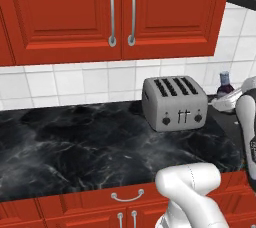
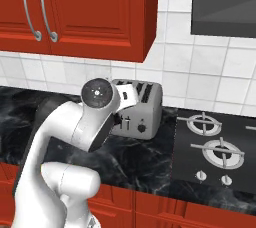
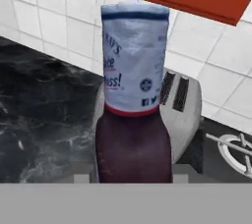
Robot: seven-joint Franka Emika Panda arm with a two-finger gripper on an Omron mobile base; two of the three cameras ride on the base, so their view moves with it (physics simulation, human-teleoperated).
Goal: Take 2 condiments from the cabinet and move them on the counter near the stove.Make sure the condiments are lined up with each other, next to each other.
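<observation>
Condiment bottle (dark brown, pale label) fills your hand view at 12 o'clock, apparently clenched in the gripper in front of the toaster, carried toward the stove at 3 o'clock across the surface.

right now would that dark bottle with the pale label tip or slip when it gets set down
The dark bottle looks tall over a narrow body, so it could tip if set down tilted. Its smooth, rigid-looking sides may slip in a loose hold.

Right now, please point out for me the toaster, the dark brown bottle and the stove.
toaster [image 1: 174, 103]: left base view, its slotted top.
dark brown bottle [image 3: 133, 152]: hand view, its dark lower body.
stove [image 2: 220, 153]: right base view, a burner grate.
</observation>
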